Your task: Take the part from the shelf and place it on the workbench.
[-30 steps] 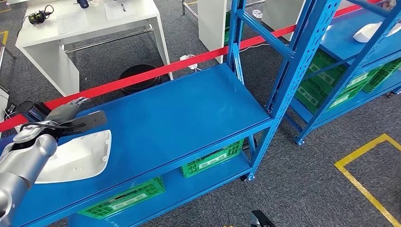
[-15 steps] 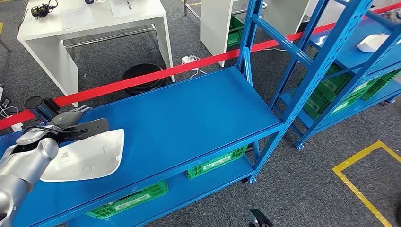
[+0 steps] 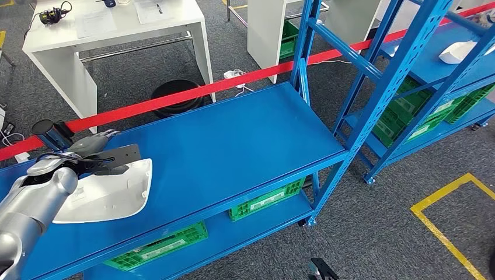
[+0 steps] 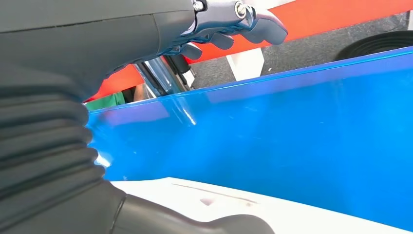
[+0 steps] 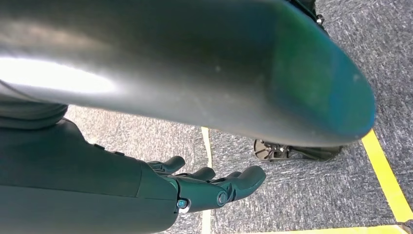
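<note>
The part (image 3: 108, 192), a white moulded shell w/ a rounded edge, is lying at lower left of the head view, on the top deck of the blue shelf (image 3: 233, 140), near the deck's front edge. The left hand (image 3: 96, 146) is sitting over its far edge, at left-centre of the frame; fingers are stretching flat and apart past the shell toward the deck's back edge, thumb reaching over the shell. Can't tell whether it's actually gripping or only hovering, as contact is hidden by the dark wrist cover. In the wrist view the fingers (image 4: 234, 19) are spreading at the top of the frame, nothing between them, w/ the white shell (image 4: 272, 209) running along the bottom beside the thumb.

The right hand (image 5: 214, 187) is hanging over grey carpet, lower centre of its view, fingers loosely apart, holding nothing.

Handling, as a guess: the part is looking like thin hard plastic, so light and stiff, but glossy and probably slippery. It's broad and shallow, so a pinch at one edge is likely to let it tip or swing. Best hold is prob. across the rim, thumb under, fingers on top, close to the middle of the long side.

The white table (image 3: 111, 29), upper left beyond the red tape (image 3: 192, 93), is maybe the workbench; not sure.
</note>
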You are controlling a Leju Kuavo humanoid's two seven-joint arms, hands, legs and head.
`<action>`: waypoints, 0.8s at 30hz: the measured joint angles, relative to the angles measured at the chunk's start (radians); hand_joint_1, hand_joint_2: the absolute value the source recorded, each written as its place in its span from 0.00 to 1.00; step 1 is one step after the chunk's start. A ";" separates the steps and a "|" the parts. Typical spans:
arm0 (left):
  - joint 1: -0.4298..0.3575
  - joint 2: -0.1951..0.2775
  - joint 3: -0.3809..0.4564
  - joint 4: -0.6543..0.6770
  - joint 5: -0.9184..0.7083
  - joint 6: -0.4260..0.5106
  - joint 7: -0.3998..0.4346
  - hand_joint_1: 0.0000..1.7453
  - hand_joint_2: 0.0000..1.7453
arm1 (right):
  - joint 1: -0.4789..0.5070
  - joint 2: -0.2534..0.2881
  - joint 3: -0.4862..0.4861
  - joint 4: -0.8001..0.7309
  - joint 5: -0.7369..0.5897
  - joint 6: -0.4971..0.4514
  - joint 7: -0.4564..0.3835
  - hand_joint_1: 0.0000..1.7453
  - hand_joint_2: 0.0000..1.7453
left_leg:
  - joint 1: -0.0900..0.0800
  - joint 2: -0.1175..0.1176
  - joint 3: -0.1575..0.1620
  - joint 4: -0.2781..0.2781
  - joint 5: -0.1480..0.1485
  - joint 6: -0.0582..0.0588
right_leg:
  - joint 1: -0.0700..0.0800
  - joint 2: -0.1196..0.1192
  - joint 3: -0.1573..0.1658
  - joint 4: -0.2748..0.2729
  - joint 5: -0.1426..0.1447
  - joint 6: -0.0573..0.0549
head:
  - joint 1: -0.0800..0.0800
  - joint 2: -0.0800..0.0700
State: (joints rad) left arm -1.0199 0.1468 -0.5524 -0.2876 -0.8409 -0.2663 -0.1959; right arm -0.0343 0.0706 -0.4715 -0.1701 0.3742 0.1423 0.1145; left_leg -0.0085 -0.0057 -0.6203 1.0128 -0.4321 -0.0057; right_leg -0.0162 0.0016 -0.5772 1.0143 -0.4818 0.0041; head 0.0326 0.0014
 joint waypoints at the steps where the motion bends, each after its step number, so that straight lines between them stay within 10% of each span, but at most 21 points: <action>1: 0.000 -0.001 0.000 0.000 0.000 0.000 -0.001 0.00 1.00 | 0.000 0.000 0.000 0.000 0.000 0.000 0.000 0.00 0.00 | 0.000 0.000 0.000 0.000 0.000 0.000 | 0.000 0.000 0.000 0.000 0.000 0.000 | 0.000 0.000; 24: 0.027 0.014 -0.087 0.028 -0.085 -0.126 0.010 0.00 1.00 | 0.000 0.000 0.000 0.000 0.027 -0.003 0.016 0.00 0.00 | 0.000 -0.001 0.000 0.000 0.000 0.000 | 0.000 -0.001 0.001 0.001 0.000 0.000 | 0.000 0.000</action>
State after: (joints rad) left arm -0.9926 0.1605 -0.6393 -0.2594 -0.9258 -0.3926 -0.1862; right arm -0.0346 0.0706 -0.4719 -0.1701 0.4017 0.1392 0.1308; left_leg -0.0084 -0.0065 -0.6201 1.0126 -0.4321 -0.0058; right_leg -0.0160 0.0007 -0.5762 1.0151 -0.4822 0.0041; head 0.0327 0.0014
